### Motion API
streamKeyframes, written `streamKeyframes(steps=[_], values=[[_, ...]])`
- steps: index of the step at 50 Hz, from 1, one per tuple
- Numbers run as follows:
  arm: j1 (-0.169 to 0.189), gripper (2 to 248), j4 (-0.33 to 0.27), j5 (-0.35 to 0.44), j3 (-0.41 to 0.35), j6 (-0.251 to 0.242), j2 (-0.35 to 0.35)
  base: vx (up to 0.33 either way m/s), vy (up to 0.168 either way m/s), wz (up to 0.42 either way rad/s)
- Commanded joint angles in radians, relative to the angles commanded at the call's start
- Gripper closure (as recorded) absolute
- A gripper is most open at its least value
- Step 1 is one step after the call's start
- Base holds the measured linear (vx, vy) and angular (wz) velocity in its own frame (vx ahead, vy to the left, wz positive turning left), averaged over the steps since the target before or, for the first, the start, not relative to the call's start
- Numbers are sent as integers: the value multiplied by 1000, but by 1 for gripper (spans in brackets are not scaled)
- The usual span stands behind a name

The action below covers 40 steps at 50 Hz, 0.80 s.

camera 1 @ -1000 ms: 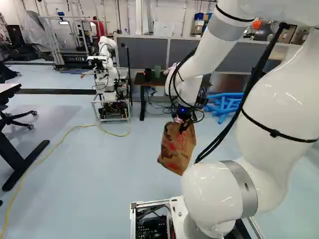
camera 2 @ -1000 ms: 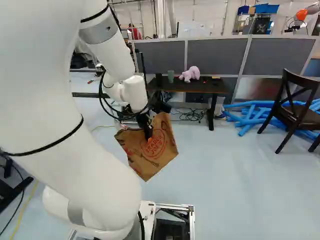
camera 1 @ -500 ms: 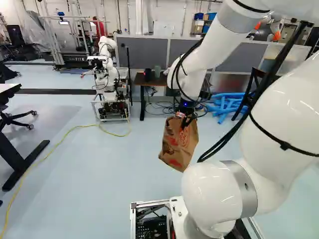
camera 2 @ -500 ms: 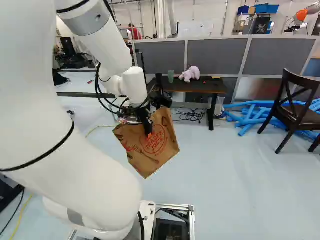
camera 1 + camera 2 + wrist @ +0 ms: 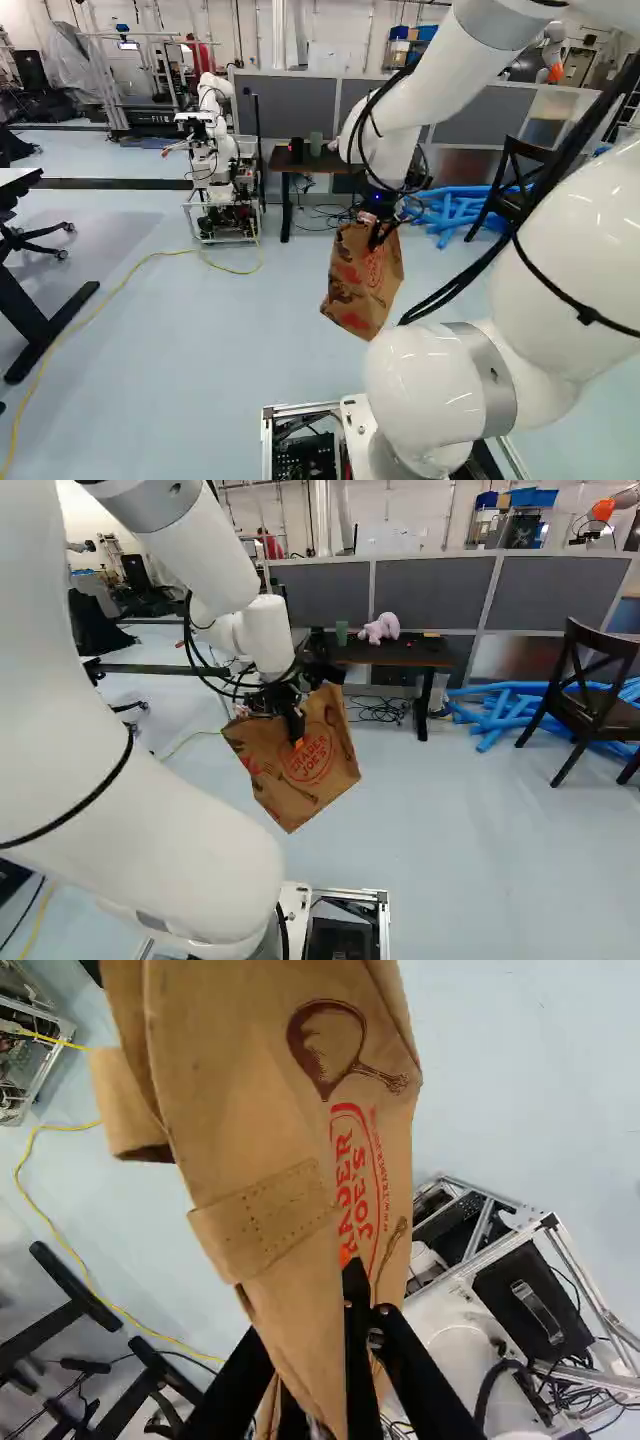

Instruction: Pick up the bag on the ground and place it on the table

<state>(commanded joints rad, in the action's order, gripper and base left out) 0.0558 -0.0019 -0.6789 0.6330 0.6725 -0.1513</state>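
Note:
My gripper [image 5: 297,736] points downward in the right base view, shut on the upper part of the brown paper bag [image 5: 328,764]. The bag hangs tilted above the floor, with red print on its side. In the wrist view the gripper [image 5: 350,1268] has bag paper pinched at its fingers, and the creased bag [image 5: 240,1070] stretches ahead of it, covering part of one finger. The dark table [image 5: 408,655] stands beyond the bag against the grey partitions, bearing a green cup [image 5: 341,633] and a pink plush toy [image 5: 380,628].
Another robot [image 5: 212,150] stands left of the table. Blue tubes [image 5: 500,708] lie on the floor right of the table, near a dark wooden chair [image 5: 590,695]. A yellow cable [image 5: 130,272] crosses the floor; a desk leg [image 5: 40,330] stands at the left of the left base view.
The arm's links have swung, and the held bag has risen slightly with the gripper, shifting a little right in the left base view. The base has not moved.

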Motion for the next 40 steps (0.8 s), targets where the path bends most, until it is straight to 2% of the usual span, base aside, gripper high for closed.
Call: streamKeyframes(steps=[40], values=[[5,227,0,-190,96,0,-55,0,0,0]])
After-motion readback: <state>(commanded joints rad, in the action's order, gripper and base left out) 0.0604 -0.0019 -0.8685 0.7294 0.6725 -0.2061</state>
